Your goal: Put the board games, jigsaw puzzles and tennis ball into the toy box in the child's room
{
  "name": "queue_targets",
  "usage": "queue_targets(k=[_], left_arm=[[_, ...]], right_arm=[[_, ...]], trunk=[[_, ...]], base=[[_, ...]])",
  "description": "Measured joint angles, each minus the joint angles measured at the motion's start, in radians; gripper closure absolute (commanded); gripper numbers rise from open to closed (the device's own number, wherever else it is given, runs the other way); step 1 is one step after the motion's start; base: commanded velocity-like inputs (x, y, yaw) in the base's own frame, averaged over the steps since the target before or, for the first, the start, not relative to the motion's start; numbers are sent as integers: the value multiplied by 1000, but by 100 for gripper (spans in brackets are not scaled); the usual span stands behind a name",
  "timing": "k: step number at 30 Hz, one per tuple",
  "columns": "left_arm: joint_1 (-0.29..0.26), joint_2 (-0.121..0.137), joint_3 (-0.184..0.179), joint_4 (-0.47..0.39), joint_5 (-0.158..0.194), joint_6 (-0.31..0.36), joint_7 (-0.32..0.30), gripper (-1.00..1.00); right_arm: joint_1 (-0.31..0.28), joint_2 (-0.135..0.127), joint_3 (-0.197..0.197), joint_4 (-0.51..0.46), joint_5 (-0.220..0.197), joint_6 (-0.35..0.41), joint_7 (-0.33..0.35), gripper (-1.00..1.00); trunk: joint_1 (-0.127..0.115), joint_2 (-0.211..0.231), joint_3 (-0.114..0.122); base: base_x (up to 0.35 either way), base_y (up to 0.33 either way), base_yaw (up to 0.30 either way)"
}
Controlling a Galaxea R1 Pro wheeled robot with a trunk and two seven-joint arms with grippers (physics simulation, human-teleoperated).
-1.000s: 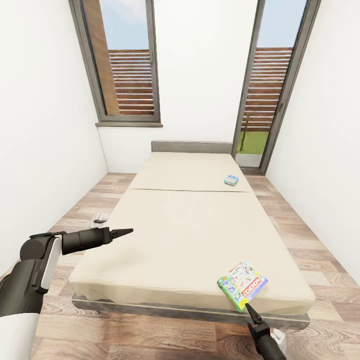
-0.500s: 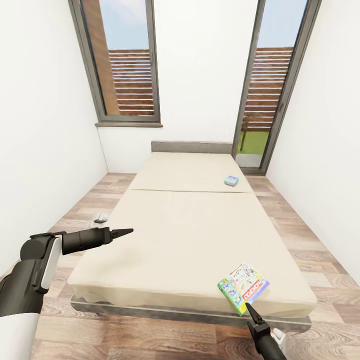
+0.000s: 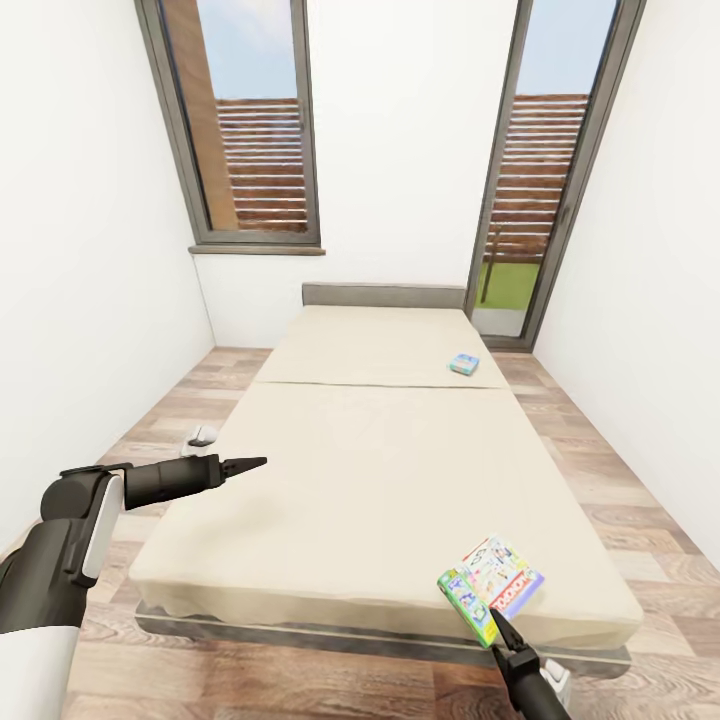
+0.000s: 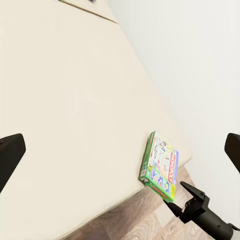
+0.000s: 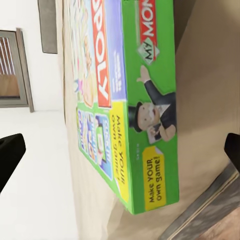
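Note:
A green Monopoly board game (image 3: 490, 588) lies flat on the near right corner of the beige bed (image 3: 380, 470). It shows close up in the right wrist view (image 5: 135, 110) and also in the left wrist view (image 4: 160, 167). My right gripper (image 3: 497, 622) points at the box's near edge from just below the mattress corner, and its fingers (image 5: 10, 155) stand wide apart, open and empty. A second, small blue board game (image 3: 463, 363) rests far up the bed near the right side. My left gripper (image 3: 250, 463) hovers open over the bed's left edge.
The bed takes up most of the narrow room, with white walls close on both sides. Strips of wooden floor (image 3: 150, 440) run along each side. A small white part of my left arm shows to the left. A window and a glass door (image 3: 530, 200) stand behind the headboard.
The whole view has shifted a little, so the bed's near edge and the Monopoly box sit lower in the picture. The box now lies closer to my right gripper's tip. The left arm is unchanged.

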Motion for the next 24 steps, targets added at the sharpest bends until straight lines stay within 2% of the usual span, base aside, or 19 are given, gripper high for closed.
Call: queue_targets(k=[24], left_arm=[[0,0,0,0,0,0,0,-100]], right_arm=[[0,-1,0,6,1,-1,0,-100]], trunk=[[0,0,0]], base=[[13,3,0]])
